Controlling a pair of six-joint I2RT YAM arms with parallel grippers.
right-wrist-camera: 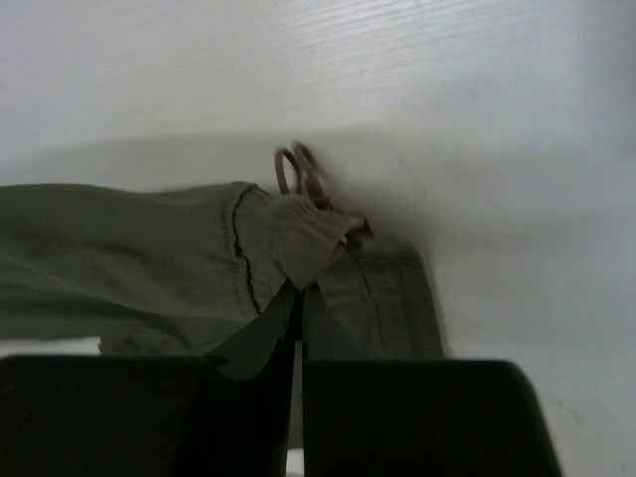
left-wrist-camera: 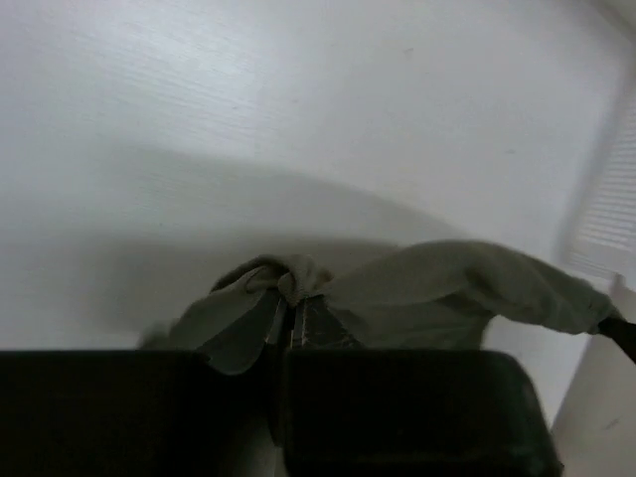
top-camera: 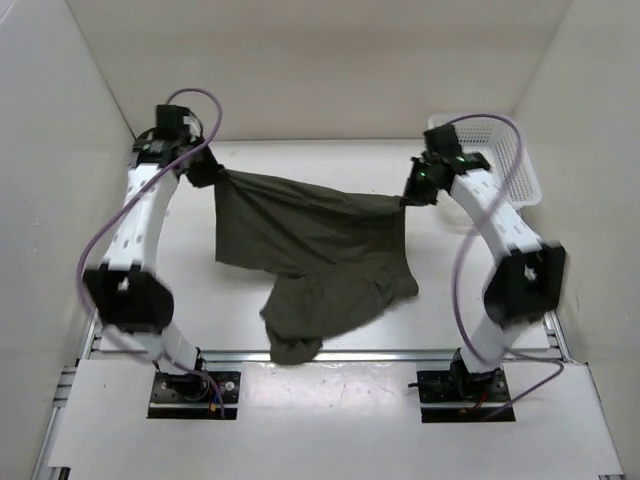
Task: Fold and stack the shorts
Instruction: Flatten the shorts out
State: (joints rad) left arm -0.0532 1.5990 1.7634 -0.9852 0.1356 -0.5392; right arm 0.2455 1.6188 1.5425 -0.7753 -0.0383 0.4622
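The dark olive-green shorts [top-camera: 310, 250] hang stretched between my two grippers above the table, the side edge taut at the far side and the legs drooping toward the near edge. My left gripper [top-camera: 212, 176] is shut on the left corner of the shorts [left-wrist-camera: 288, 283]. My right gripper [top-camera: 410, 198] is shut on the right corner of the shorts [right-wrist-camera: 298, 248], where a small drawstring loop [right-wrist-camera: 298, 171] sticks out.
A white basket [top-camera: 495, 155] stands at the far right, just behind the right arm. White walls close in the table on the left, right and back. A metal rail [top-camera: 330, 355] runs along the near edge under the hanging legs.
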